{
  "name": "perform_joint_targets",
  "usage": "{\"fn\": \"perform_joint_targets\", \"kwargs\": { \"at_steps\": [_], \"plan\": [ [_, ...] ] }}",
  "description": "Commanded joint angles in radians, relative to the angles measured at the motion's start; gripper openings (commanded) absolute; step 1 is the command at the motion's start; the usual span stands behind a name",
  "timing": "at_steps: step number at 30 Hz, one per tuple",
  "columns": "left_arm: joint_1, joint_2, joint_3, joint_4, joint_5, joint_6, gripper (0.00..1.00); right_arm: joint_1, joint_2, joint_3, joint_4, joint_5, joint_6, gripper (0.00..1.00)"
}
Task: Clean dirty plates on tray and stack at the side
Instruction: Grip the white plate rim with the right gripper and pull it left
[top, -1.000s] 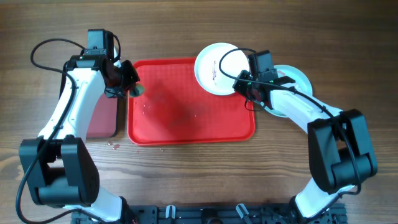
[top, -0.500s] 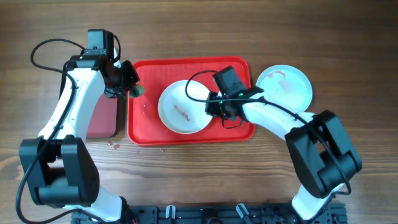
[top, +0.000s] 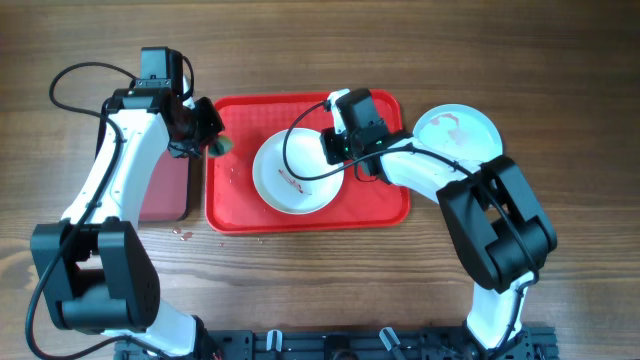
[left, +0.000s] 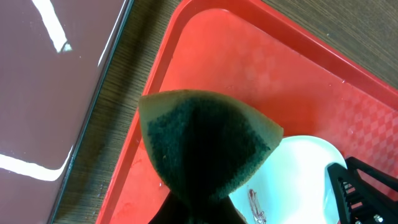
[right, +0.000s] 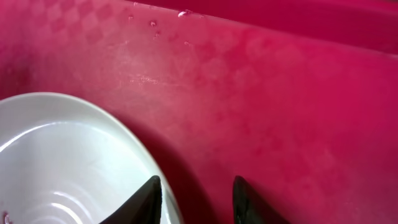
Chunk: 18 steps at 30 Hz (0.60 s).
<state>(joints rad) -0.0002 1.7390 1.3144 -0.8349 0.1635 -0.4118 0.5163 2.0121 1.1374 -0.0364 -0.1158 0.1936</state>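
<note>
Now, stage: early going, by my reading; no stack of cleaned plates shows at the side yet.
White plate: lies flat in the middle of the red tray, with a reddish-brown smear at its centre, so the wiping is not yet done.
Pale plate: sits on the surface just off the tray's right end. It is also smeared and looks unwiped.
Third plate: not seen in any view.
Right tool: fingers apart, low over the tray at the white plate's right rim. The rim runs just beside one finger; I cannot tell whether they touch.
Left tool: clamped on a green sponge, hovering at the tray's left edge, near the white plate but apart from it.
Maroon tray: lies left of the red tray, under the left arm.
Left to do: scrub each smeared plate, then pile them at the side.
Writing: no brand, label or lettering can be read. The pale streaks on the maroon tray look like glare.
</note>
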Motion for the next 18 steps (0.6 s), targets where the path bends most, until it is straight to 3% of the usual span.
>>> {"fn": "perform_joint_targets", "kwargs": {
  "at_steps": [1,3,5,8,10,13,14,17,18],
  "plan": [
    [-0.005,0.004,-0.008,0.0,0.015,0.016,0.04,0.001,0.006,0.011,-0.045,-0.066,-0.022,0.33],
    [-0.005,0.004,-0.008,0.0,0.015,0.016,0.04,0.001,0.006,0.011,-0.114,-0.037,0.156,0.06],
    [-0.005,0.004,-0.008,0.0,0.015,0.016,0.04,0.001,0.006,0.011,-0.192,-0.034,0.364,0.04],
    [-0.005,0.004,-0.008,0.0,0.015,0.015,0.04,0.0,0.006,0.011,-0.307,-0.06,0.567,0.04],
    [-0.005,0.004,-0.008,0.0,0.015,0.015,0.04,0.001,0.006,0.011,-0.328,-0.102,0.568,0.04],
    [-0.005,0.004,-0.013,0.002,0.015,0.016,0.04,-0.001,0.005,0.012,-0.286,-0.122,0.504,0.24],
    [-0.005,0.004,-0.02,0.007,0.015,0.016,0.04,-0.001,0.005,0.013,-0.27,-0.121,0.475,0.26],
    [-0.005,0.008,-0.052,0.017,0.015,0.015,0.04,-0.01,0.005,0.018,-0.228,-0.094,0.368,0.26],
    [-0.005,0.008,-0.064,0.027,0.016,0.015,0.04,-0.014,0.006,0.018,-0.224,-0.091,0.356,0.21]
  ]
}}
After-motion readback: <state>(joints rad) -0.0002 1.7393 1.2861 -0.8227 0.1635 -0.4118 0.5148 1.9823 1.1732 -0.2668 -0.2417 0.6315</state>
